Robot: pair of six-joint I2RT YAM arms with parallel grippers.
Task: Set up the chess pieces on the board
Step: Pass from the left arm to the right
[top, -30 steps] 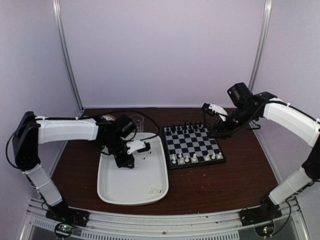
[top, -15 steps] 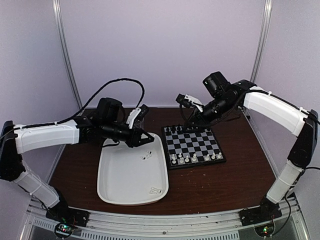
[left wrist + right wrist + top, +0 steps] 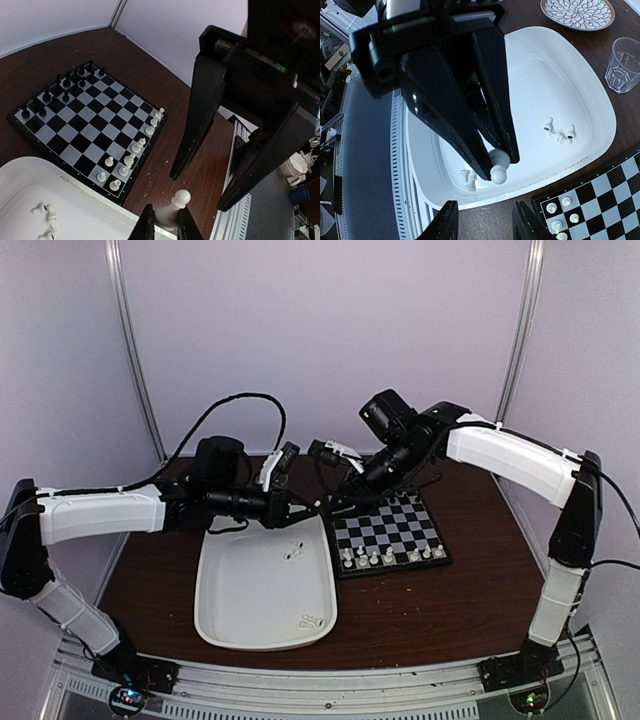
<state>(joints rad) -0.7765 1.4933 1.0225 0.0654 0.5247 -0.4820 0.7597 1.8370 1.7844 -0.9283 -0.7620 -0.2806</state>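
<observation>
My left gripper (image 3: 308, 508) is shut on the base of a white pawn (image 3: 176, 205), held in the air over the right rim of the tray. My right gripper (image 3: 336, 501) is open and faces it tip to tip; its fingers (image 3: 194, 116) stand on either side just beyond the pawn's head. The pawn also shows in the right wrist view (image 3: 497, 168). The board (image 3: 388, 530) lies right of the tray, with black pieces on its far rows and several white pieces (image 3: 390, 556) on its near rows. More white pieces (image 3: 293, 552) lie in the tray.
The white oblong tray (image 3: 250, 610) lies left of the board, with loose white pieces near its front right corner (image 3: 310, 620). A clear glass (image 3: 622, 65) and a patterned plate (image 3: 577, 10) stand behind the tray. The walls of the enclosure stand close round the table.
My left gripper has risen out of the tray with the pawn and moved right. My right arm has swung left from behind the board until its open gripper meets the pawn.
</observation>
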